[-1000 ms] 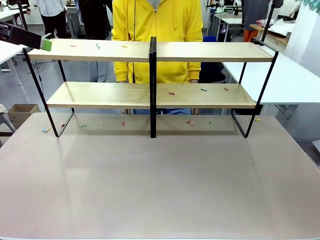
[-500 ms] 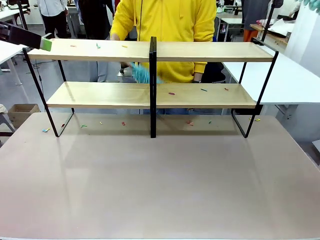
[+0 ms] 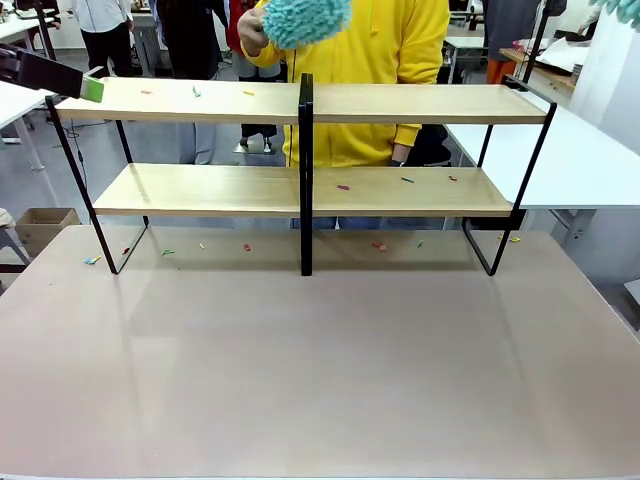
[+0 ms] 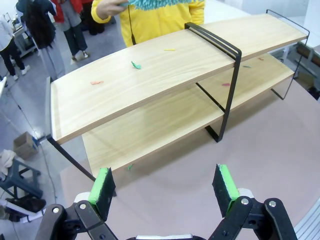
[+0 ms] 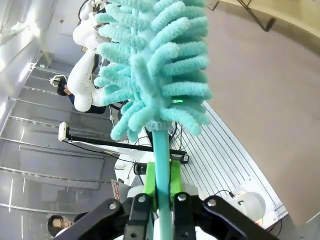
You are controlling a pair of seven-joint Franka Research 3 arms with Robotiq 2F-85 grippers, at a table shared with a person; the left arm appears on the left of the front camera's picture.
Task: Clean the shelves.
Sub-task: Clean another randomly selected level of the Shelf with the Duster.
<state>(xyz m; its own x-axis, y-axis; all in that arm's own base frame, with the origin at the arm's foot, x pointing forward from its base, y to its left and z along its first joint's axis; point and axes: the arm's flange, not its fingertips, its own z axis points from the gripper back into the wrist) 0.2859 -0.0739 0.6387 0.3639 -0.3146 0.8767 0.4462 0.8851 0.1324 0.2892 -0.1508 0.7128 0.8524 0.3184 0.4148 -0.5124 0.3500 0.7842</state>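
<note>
Left tool (image 4: 164,186): black hinged links studded with round silver pivots, each finger tipped with a bright green pad (image 4: 102,186) on a black backing, white casing peeking out behind. Right tool (image 5: 162,182): the same black links, silver pivots and green pads set close together. The person (image 3: 350,60) wears a bright yellow hoodie with long sleeves (image 3: 405,135) gathered into ribbed cuffs; a thin dark cord runs down its front.

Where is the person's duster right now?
In the front view the duster is in the person's hand at the top edge, behind and higher than the top board of the shelves, slightly left of their centre post.
</note>
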